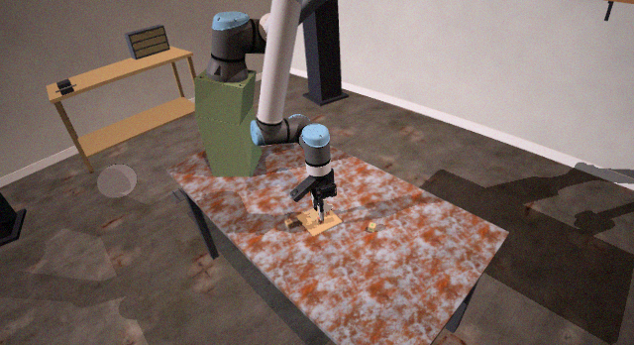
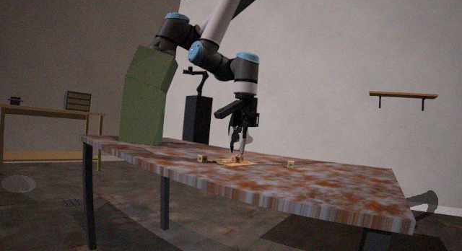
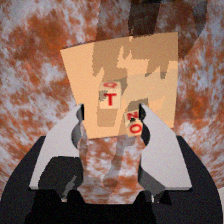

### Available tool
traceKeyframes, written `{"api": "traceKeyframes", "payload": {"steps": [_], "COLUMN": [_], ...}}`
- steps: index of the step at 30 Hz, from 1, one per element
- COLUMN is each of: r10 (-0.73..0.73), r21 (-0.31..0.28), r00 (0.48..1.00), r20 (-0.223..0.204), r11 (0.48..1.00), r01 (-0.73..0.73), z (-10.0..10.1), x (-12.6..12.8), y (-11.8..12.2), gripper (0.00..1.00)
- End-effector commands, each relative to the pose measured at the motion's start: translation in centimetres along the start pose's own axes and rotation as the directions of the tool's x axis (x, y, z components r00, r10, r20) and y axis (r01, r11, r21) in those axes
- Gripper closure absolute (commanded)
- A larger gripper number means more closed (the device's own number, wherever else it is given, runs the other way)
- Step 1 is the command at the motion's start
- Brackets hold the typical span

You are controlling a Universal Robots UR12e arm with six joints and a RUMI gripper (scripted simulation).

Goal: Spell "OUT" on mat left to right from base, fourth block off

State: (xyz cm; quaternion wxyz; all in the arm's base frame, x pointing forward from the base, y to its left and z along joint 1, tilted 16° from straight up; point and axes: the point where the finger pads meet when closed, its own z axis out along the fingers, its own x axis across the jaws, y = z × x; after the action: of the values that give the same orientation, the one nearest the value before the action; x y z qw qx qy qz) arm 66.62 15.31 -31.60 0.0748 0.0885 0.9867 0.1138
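Observation:
A tan mat [image 3: 82, 60] [image 1: 333, 222] [image 2: 250, 164] lies on the table. Two blocks with red letters stand on it, apart from each other. In the wrist view the T block [image 3: 110, 97] is near the mat's middle, and the O block [image 3: 134, 123] sits closer to the mat's edge, turned askew. In the exterior view they show as a pair [image 2: 236, 158]. My gripper [image 3: 111, 104] [image 1: 320, 215] [image 2: 237, 150] hangs just above them, fingers partly apart with nothing between them. A third block [image 1: 291, 223] [image 2: 202, 158] lies off the mat on one side. A fourth block [image 1: 371, 227] [image 2: 290, 164] lies off the mat on the other side.
The rust-patterned table [image 1: 376, 286] [image 2: 325, 193] bears everything. The green robot pedestal [image 1: 225, 122] [image 2: 144, 99] stands at its far corner. A wooden shelf unit [image 1: 119, 72] and a dark stand [image 2: 196, 117] are beyond the table.

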Motion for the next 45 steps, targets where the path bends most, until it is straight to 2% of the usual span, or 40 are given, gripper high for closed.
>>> {"api": "traceKeyframes", "payload": {"steps": [1, 34, 45], "r10": [-0.001, -0.001, -0.002], "r21": [0.000, 0.000, 0.000], "r00": [1.000, 1.000, 1.000], "r20": [0.005, 0.005, 0.005], "r11": [1.000, 1.000, 1.000], "r01": [0.001, 0.001, 0.002], "z": [-0.1, 0.0, 1.4], "x": [-0.3, -0.4, -0.5], "y": [0.1, 0.1, 0.2], "gripper": [0.63, 0.63, 0.63]}}
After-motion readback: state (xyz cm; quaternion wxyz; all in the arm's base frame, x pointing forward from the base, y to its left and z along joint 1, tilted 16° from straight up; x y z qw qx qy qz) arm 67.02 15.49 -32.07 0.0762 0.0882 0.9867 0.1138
